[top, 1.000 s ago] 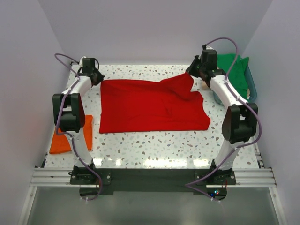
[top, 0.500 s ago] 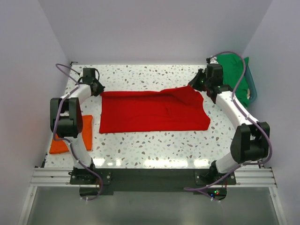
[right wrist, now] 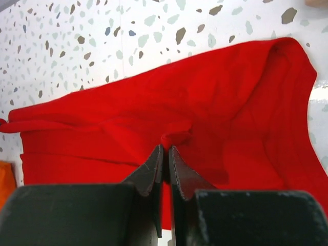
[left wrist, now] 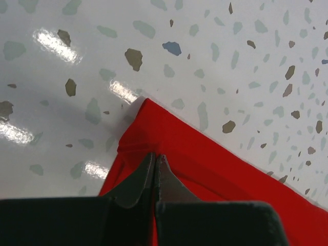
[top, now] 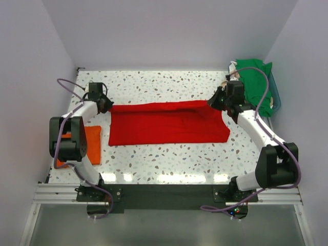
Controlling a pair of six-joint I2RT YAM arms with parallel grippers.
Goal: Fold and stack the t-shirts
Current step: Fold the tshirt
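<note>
A large red t-shirt lies spread across the middle of the table. My left gripper is shut on its far left corner, seen in the left wrist view pinching the red cloth. My right gripper is shut on its far right edge, seen in the right wrist view pinching a bunch of red cloth. The far edge is lifted and folded toward the near side. An orange t-shirt lies folded at the left edge. A green t-shirt lies in the basket at the far right.
A teal basket stands at the far right corner with the green cloth in it. The white walls close in at left, back and right. The orange cloth also shows at the left edge of the right wrist view.
Both grippers have moved toward the near side with the shirt's far edge, lowering it. The raised right corner has flattened and the red shirt now looks narrower front to back.
</note>
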